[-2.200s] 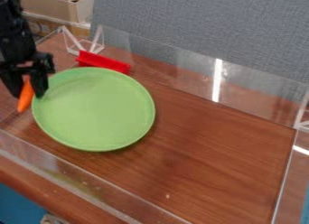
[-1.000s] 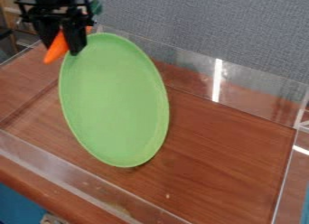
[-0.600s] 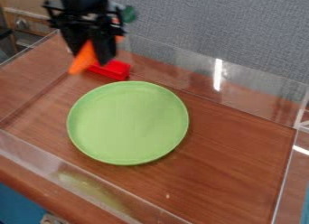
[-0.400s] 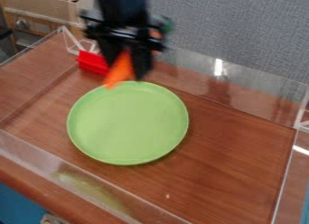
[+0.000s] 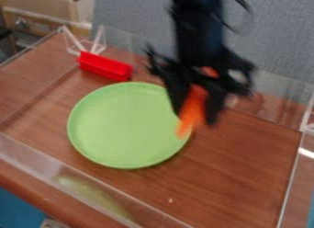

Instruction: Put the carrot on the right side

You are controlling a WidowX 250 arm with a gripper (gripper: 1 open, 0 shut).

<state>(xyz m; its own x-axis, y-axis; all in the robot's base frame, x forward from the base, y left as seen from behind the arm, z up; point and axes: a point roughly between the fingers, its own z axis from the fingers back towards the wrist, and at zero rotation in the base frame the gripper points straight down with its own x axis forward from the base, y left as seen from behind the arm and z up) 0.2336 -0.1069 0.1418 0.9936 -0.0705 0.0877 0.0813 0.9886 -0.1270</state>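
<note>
Block: we see the red block (image 5: 105,65) at the far left, on the wood table (image 5: 245,167), apart from the plate.
Plate: the green plate (image 5: 110,131) lies flat, left of centre; its right edge is partly behind the carrot.
Arm: we see it come down from the top, pointing down at the plate's right edge, much blurred.
Gripper: the gripper (image 5: 199,92) is closed on the carrot.
Carrot: the carrot (image 5: 192,112) hangs tip-down, above the plate's right rim.
Unclear: the fingers are too blurred to separate.
</note>
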